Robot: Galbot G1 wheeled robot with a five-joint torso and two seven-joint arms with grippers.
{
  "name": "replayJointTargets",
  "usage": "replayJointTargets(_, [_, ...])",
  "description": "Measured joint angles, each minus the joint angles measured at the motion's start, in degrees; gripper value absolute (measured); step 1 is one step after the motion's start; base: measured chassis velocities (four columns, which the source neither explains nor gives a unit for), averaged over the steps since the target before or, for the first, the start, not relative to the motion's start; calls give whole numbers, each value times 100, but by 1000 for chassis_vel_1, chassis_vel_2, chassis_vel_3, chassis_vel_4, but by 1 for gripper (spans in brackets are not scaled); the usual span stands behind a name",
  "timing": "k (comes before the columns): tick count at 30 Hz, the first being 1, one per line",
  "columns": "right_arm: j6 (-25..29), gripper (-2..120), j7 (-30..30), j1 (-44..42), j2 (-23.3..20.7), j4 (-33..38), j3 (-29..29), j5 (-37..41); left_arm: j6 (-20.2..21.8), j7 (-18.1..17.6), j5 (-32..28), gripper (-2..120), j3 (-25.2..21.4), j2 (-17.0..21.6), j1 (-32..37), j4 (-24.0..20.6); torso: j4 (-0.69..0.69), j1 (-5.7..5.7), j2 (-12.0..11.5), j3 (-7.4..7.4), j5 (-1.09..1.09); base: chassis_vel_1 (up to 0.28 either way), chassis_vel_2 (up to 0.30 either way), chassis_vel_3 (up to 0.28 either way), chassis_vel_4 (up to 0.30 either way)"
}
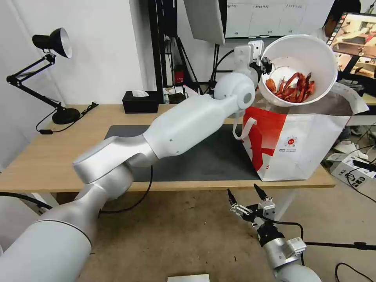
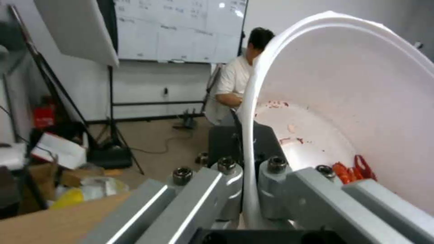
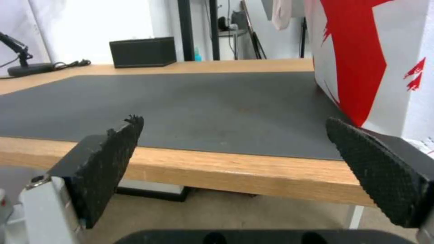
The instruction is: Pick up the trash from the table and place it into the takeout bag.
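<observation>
My left gripper [image 1: 267, 64] is shut on the rim of the white bowl [image 1: 305, 51] and holds it tilted above the open top of the takeout bag [image 1: 297, 145]. Red scraps [image 1: 291, 88] lie against the bowl's lower wall. In the left wrist view the gripper [image 2: 248, 159] pinches the bowl [image 2: 352, 101] at its rim, with red scraps [image 2: 357, 171] low inside. The red-and-white bag stands on the right end of the table [image 1: 47, 156], partly on the dark mat [image 1: 203, 156]. My right gripper [image 1: 243, 190] hangs open in front of the table's front edge; its view shows the gripper [image 3: 233, 122], the mat [image 3: 181, 101] and the bag [image 3: 375, 57].
A black tissue box [image 1: 141, 101] sits at the table's back edge, and a black desk lamp [image 1: 55, 43] stands at the far left. Boxes and cables [image 1: 348, 168] lie on the floor right of the table. A monitor [image 1: 354, 35] stands behind the bag.
</observation>
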Motion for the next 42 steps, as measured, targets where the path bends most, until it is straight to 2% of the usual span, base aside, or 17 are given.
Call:
replayJointTargets(2, [0, 100, 0, 0, 0, 0, 0, 0, -182, 118, 388, 0, 105, 52, 53, 54, 1, 0, 0, 0, -1, 0, 0, 0, 0])
replayJointTargets(11, [0, 100, 0, 0, 0, 0, 0, 0, -310, 499, 918, 0, 340, 264, 107, -166, 1, 0, 0, 0, -1, 0, 0, 0, 0])
replayJointTargets(14, [0, 100, 0, 0, 0, 0, 0, 0, -305, 892, 1320, 0, 519, 398, 94, -285, 0, 0, 0, 0, -1, 0, 0, 0, 0])
replayJointTargets(18, [0, 100, 0, 0, 0, 0, 0, 0, -225, 1160, 1423, 0, 669, 489, 72, -404, 1, 0, 1, 1, -2, 0, 0, 0, 0])
replayJointTargets(24, [0, 100, 0, 0, 0, 0, 0, 0, 42, 1449, 1059, 0, 724, 511, 63, -426, 0, 0, 1, 0, -1, 0, 0, 0, 0])
replayJointTargets(27, [0, 100, 0, 0, 0, 0, 0, 0, 317, 1537, 494, 0, 700, 508, 63, -386, 0, 0, 1, 0, -2, 0, 0, 0, 0])
replayJointTargets(31, [0, 100, 0, 0, 0, 0, 0, 0, 476, 1747, 132, 0, 687, 530, 79, -282, 0, 0, 1, 0, -1, 0, 0, 0, 0])
replayJointTargets(42, [0, 100, 0, 0, 0, 0, 0, 0, 729, 1994, -173, 0, 699, 518, 109, -162, 0, 0, 1, 0, -1, 0, 0, 0, 0])
